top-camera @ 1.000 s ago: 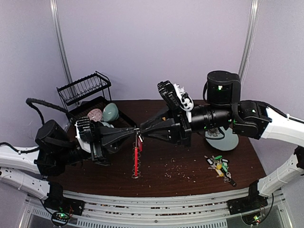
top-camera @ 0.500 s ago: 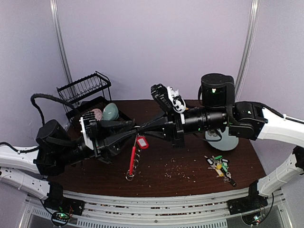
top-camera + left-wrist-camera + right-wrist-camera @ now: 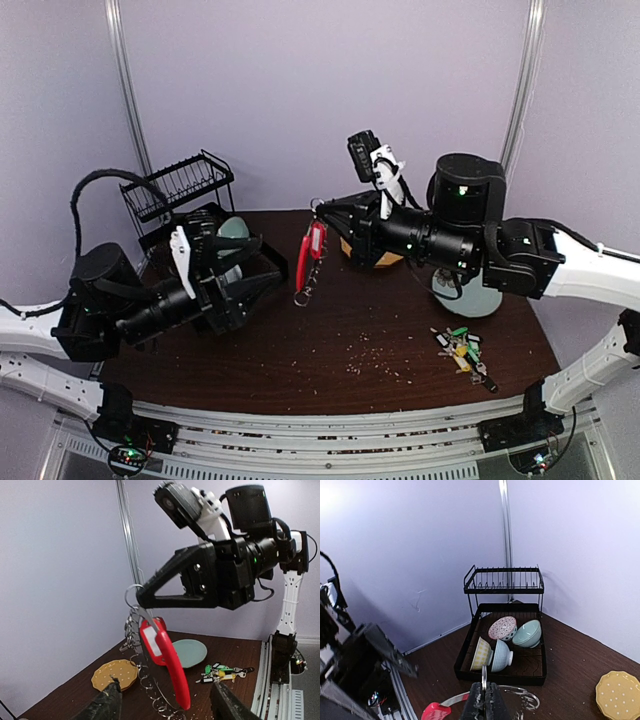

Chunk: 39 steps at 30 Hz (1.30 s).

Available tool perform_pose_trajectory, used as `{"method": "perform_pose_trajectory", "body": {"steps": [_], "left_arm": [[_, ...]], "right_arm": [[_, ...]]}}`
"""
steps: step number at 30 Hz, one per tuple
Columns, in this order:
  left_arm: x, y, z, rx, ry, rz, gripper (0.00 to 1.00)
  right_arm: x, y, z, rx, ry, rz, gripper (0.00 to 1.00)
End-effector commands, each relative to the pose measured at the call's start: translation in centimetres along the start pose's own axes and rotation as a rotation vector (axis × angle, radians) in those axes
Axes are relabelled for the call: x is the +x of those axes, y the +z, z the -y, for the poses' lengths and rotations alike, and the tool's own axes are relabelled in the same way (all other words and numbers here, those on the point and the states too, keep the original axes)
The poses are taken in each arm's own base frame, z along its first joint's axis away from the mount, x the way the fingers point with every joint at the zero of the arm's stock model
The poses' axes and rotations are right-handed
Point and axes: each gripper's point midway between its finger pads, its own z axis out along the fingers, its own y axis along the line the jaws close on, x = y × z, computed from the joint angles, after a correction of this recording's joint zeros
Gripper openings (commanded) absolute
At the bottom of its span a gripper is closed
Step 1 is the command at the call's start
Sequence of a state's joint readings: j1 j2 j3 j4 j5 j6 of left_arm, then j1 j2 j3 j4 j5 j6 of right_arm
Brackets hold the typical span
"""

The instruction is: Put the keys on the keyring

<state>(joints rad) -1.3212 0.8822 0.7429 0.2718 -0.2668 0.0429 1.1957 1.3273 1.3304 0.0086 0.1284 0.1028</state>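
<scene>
Keyring (image 3: 311,252) hangs in the air over the middle of the table (image 3: 380,340), clear of the surface. The right gripper (image 3: 318,206) is clamped tight on one thin silver loop at its top. From the left wrist view it shows as a long red plastic arc carrying a red tag with a white label. A fringe of small silver loops trails down beside the arc. It dangles roughly upright, tilted a little.

The left gripper (image 3: 262,268) sits lower and to the left of the keyring, apart from it. Its two fingers (image 3: 106,705) are spread wide with nothing between them.

The keys (image 3: 462,348) lie in a small heap on the right front part of the table, well apart from the keyring. Green and yellow tags are visible among the silver metal. They are near the right edge and not far from the front edge.

Below the hanging ring the brown tabletop is bare apart from scattered pale specks. At the back left corner stands a black wire dish rack (image 3: 178,185) with bowls (image 3: 528,632) in its tray, close to the left arm. A round yellow dotted plate (image 3: 115,675) and a pale teal plate (image 3: 480,298) lie under the right arm. Walls close in the back and both sides.
</scene>
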Motion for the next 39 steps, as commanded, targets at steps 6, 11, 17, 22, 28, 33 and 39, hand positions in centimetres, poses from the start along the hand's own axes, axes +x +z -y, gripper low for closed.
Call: {"method": "perform_pose_trajectory", "body": {"steps": [6, 11, 17, 22, 28, 33, 39], "left_arm": [[2.2, 4.1, -1.0, -0.136, 0.086, -0.057, 0.72], [2.3, 3.3, -2.4, -0.183, 0.071, -0.055, 0.37], [2.8, 3.2, -3.7, -0.251, 0.067, -0.077, 0.42], [2.4, 3.5, -3.8, -0.251, 0.072, -0.074, 0.42], [3.3, 3.9, -4.4, -0.295, 0.102, -0.115, 0.37], [4.0, 4.3, -4.4, -0.294, 0.099, -0.135, 0.19], [3.5, 4.0, -3.2, -0.208, 0.108, -0.126, 0.00]], "right_arm": [[-1.1, 1.6, 1.7, 0.125, 0.114, 0.075, 0.00], [-0.6, 2.0, 1.0, 0.085, 0.112, 0.060, 0.00], [-0.7, 2.2, 0.2, 0.044, 0.115, 0.061, 0.00], [-0.5, 2.5, -0.1, 0.034, 0.108, 0.055, 0.00], [-0.5, 2.5, -0.3, 0.021, 0.110, 0.056, 0.00], [-0.5, 2.7, -0.7, 0.001, 0.103, 0.054, 0.00], [-0.6, 2.1, -0.6, -0.008, 0.075, 0.039, 0.00]]}}
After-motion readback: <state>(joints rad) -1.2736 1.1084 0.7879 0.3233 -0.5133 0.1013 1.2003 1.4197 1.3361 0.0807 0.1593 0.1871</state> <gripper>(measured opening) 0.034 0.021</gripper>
